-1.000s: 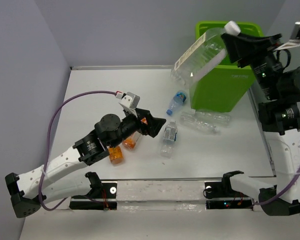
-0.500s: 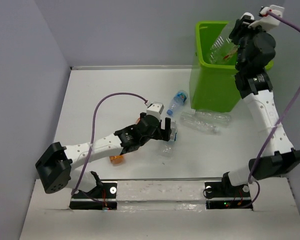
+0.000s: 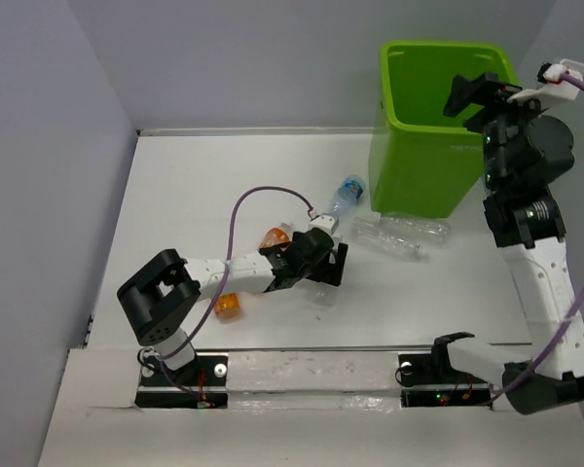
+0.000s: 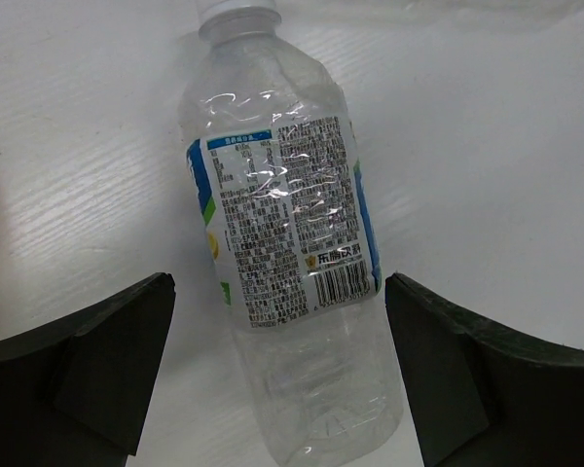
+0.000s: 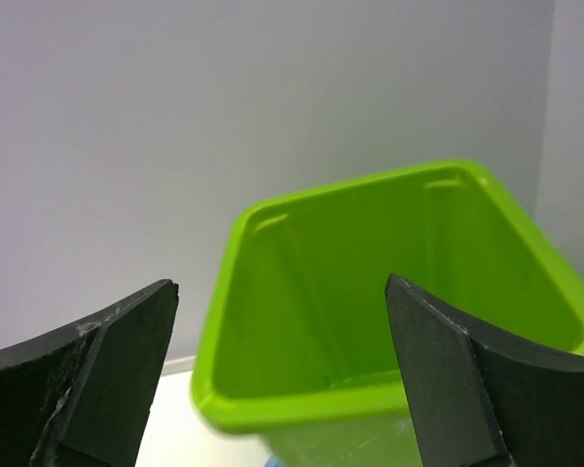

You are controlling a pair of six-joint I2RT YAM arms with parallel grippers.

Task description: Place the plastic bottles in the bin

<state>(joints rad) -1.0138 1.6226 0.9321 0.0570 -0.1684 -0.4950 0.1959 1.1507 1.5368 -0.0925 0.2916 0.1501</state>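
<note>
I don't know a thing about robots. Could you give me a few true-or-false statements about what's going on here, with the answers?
1. The left gripper is open, with a labelled bottle lying between its fingers. True.
2. The right gripper is holding a bottle. False: it is open and empty, up beside the bin.
3. The bin lies tipped on its side. False: it stands upright, opening upward.
4. A clear bottle lies on the table just in front of the bin. True.
5. Every bottle on the table is clear. False: an orange bottle lies beside the left arm.
</note>
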